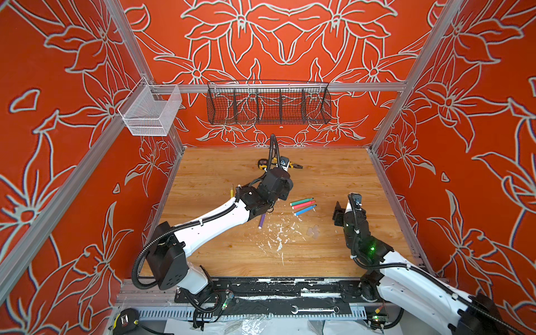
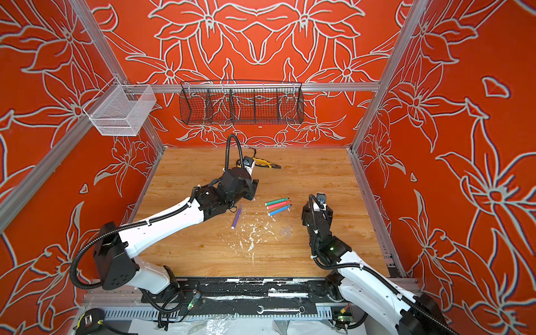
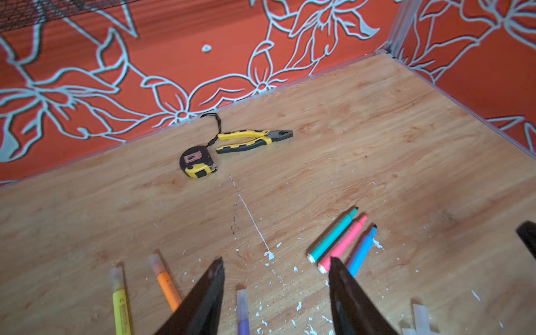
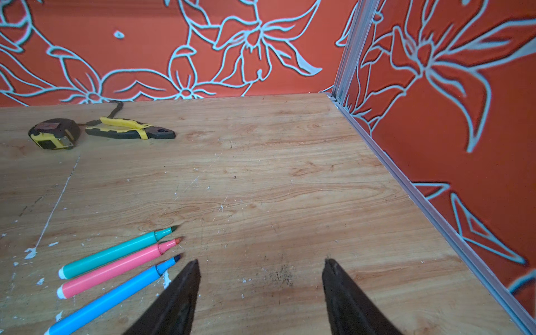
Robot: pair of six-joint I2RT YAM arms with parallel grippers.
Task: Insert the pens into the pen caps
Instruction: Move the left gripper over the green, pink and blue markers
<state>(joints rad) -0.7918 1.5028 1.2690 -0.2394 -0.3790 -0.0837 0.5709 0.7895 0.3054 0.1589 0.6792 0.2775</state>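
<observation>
My left gripper (image 3: 275, 261) is open and empty above the table, and a purple pen (image 3: 243, 313) lies on the table with a clear cap on its tip. Beside it lie a yellow pen (image 3: 120, 307) and an orange pen (image 3: 166, 285), each with a faint cap on the end. Green (image 1: 301, 201), pink (image 1: 303, 206) and blue (image 1: 304, 210) pens lie side by side mid-table with bare tips. Loose clear pen caps (image 1: 313, 232) sit nearer the front. My right gripper (image 4: 261, 261) is open and empty, just right of the blue pen (image 4: 110, 295).
A tape measure (image 3: 197, 162) and yellow-and-black pliers (image 3: 249, 140) lie near the back wall. White flecks (image 1: 278, 235) are scattered at the table's middle front. A black wire basket (image 1: 268, 106) and a white mesh basket (image 1: 150, 113) hang on the rails.
</observation>
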